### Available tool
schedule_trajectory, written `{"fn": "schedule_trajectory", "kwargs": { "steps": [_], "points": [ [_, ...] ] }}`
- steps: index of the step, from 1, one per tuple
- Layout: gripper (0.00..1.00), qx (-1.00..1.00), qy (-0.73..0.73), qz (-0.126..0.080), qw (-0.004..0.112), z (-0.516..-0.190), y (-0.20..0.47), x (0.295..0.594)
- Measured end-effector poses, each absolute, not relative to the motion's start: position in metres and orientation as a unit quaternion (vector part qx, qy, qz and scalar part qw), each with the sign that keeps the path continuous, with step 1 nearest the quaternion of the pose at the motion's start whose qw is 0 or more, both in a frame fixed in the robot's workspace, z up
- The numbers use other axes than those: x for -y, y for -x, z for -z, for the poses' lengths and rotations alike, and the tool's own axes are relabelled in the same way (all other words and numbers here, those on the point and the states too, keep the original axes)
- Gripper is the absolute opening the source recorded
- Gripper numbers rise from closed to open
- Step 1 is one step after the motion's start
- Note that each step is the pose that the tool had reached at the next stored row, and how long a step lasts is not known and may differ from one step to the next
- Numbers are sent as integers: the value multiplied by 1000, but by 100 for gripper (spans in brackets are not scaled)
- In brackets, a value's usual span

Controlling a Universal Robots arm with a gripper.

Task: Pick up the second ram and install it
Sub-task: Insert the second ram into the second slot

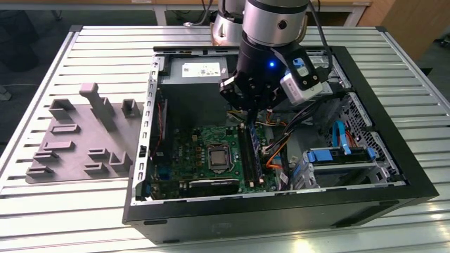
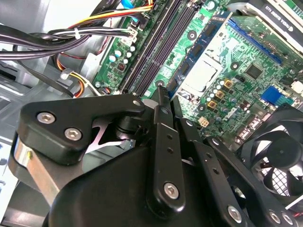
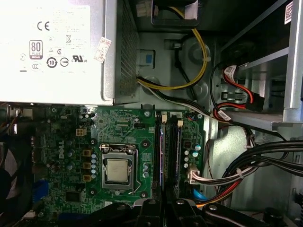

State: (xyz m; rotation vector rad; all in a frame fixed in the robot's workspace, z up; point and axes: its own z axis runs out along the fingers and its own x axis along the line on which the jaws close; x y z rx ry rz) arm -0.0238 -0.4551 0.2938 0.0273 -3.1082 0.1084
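Over the motherboard (image 1: 211,153) slots | fingers (image 2: 160,101) closed — ram stick held | tips just above the second ram (image 1: 252,153)

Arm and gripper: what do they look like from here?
The arm is silver-grey with a black wrist section carrying a small blue light, plus a white-and-grey camera unit on its side. The gripper is matte black, with jointed linkage bars fastened by silver screws.

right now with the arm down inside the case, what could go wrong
The gripper hangs low over the memory slots. A descent slightly off line could press on the motherboard rather than into a slot. The cable bundle ends right beside those slots, so it might snag on the arm or get pinched.
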Motion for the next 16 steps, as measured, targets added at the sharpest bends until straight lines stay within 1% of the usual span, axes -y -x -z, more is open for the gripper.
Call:
{"fn": "schedule_trajectory", "kwargs": {
  "steps": [7,16],
  "points": [
    [14,999,-9,-35,16,-290,24,455],
    [14,999,-9,-35,16,-274,23,455]
  ]
}}
